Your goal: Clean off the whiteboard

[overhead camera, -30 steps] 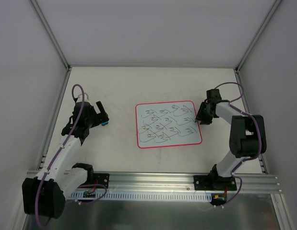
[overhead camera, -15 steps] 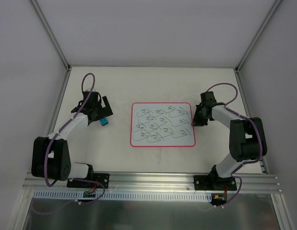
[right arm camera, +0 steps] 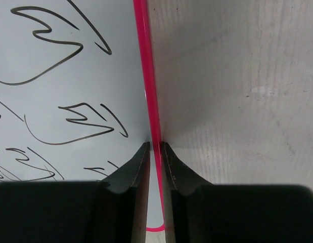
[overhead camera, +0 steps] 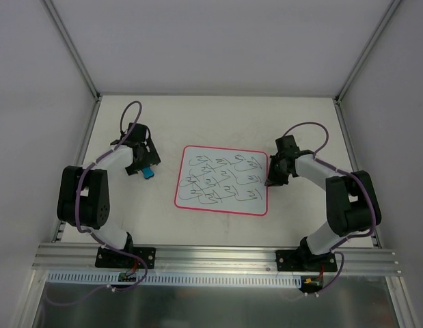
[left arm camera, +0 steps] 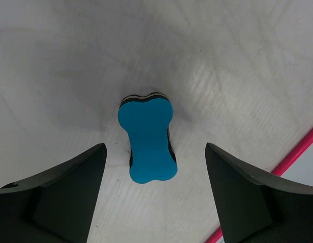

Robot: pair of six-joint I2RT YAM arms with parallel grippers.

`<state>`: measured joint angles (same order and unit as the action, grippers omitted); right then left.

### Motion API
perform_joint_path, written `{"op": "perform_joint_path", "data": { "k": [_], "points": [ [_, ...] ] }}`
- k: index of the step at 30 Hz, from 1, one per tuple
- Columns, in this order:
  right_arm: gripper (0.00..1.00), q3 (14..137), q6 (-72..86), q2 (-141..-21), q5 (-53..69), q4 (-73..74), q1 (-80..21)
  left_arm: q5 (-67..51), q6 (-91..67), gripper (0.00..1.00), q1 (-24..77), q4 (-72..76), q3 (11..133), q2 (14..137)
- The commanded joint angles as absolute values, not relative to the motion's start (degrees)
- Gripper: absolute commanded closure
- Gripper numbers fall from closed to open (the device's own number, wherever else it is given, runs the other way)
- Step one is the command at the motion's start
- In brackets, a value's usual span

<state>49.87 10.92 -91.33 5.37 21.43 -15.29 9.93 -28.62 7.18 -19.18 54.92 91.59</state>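
White walls point(overhead camera: 211, 41) box in a pale worktop point(overhead camera: 314, 123), and the whiteboard point(overhead camera: 221, 184) lies flat near its middle, slightly skewed and covered in dark scribbles point(right arm camera: 55, 45), so in our judgement no wiping has begun. The right jaws are pinched shut on the board's right edge, one tip on each side of the pink border point(right arm camera: 145, 76). The left jaws stand wide open, straddling the blue eraser point(left arm camera: 147, 139) without touching it; the eraser rests on the worktop just beside the board's left edge. We see two risks. The eraser sits at a slight angle between the left jaws, so they could close off-centre, twist it or push it away instead of seizing it. The right hold is on a very thin rim; if it slips once we start rubbing, the board may slide or turn under the eraser and leave marks behind.
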Motion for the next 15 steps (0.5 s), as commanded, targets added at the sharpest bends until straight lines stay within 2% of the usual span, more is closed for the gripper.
{"op": "perform_joint_path", "data": {
  "k": [1, 15],
  "points": [
    [0.84, 48.34, 11.87, -90.44, 3.87, 23.56, -15.82, 11.87, -31.55, 0.21, 7.56, -21.97, 56.60, 92.63],
    [0.84, 48.25, 11.78, -90.35, 3.69, 23.55, -15.82, 12.66, -31.29, 0.52, 7.56, -22.94, 57.39, 95.19]
  ]
}}
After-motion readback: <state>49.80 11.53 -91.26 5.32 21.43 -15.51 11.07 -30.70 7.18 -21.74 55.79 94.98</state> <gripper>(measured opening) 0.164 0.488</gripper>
